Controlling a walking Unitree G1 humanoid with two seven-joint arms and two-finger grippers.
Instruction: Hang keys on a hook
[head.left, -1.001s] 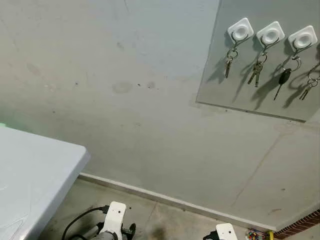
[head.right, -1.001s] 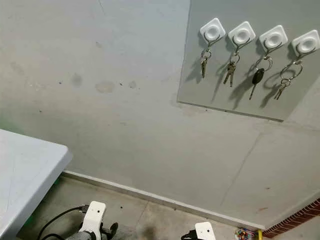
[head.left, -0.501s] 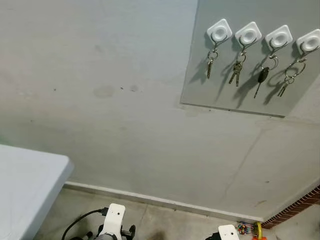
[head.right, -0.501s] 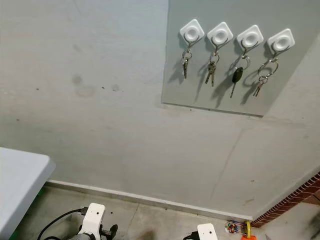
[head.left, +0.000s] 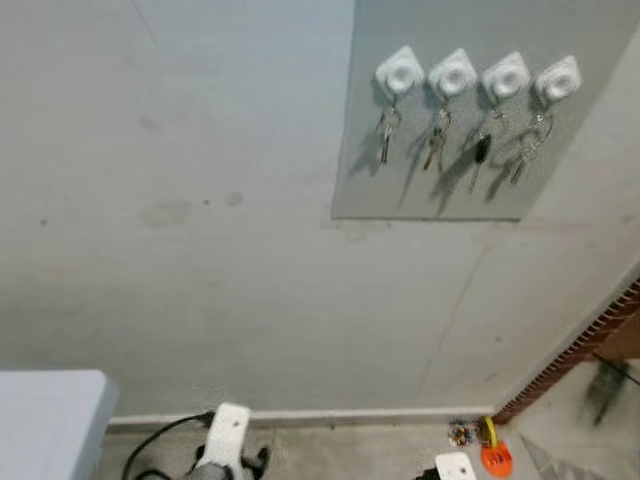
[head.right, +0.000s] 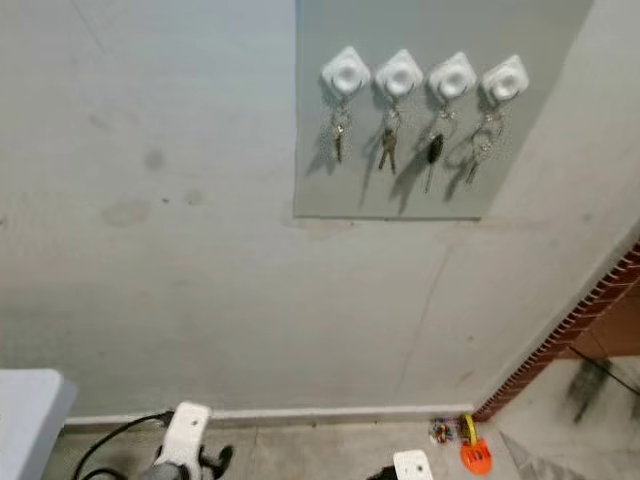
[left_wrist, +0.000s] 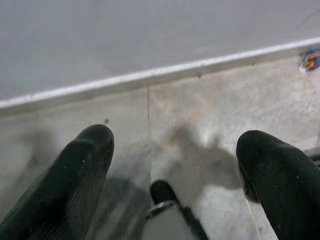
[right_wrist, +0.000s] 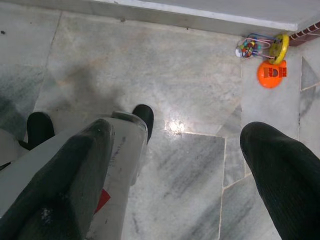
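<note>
Four sets of keys (head.left: 383, 137) hang on white hooks (head.left: 401, 72), upper right; left gripper (left_wrist: 172, 165) and right gripper (right_wrist: 175, 160) both spread wide, empty, over the floor (right_wrist: 190, 90).

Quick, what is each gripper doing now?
Left gripper: open, holding nothing.
Right gripper: open, holding nothing.

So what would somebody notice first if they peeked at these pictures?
Probably the four white hooks in a row on a grey board high on the wall, each with keys dangling. Next, a bright orange toy on the marble floor by the wall's foot, near a brick corner.
</note>
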